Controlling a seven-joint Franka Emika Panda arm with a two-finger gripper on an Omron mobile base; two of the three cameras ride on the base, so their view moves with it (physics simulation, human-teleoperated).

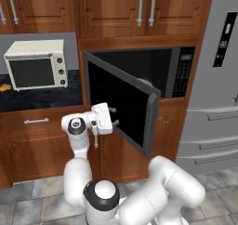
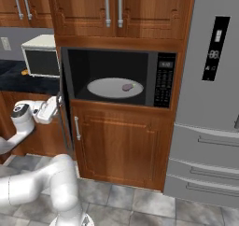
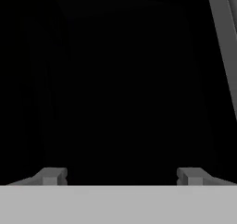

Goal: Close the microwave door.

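Left base view: my gripper (image 1: 115,116), fingers spread, faces the microwave door (image 1: 122,103); pushing off-centre, I judge it could skid across the glass.

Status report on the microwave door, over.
Gripper open, empty, facing door's outer glass. Door swung wide, not shut. Small item on turntable, clear of door path.

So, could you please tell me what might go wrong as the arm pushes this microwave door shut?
1. The end effector is open, its fingertips pointing at the black glass of the microwave door; pressing there could let them slide across the glass rather than swing the door.
2. A small item lies on the turntable; a hard slam might jolt it.
3. The elbow sits well back from the lower cabinet and is unlikely to brush it.
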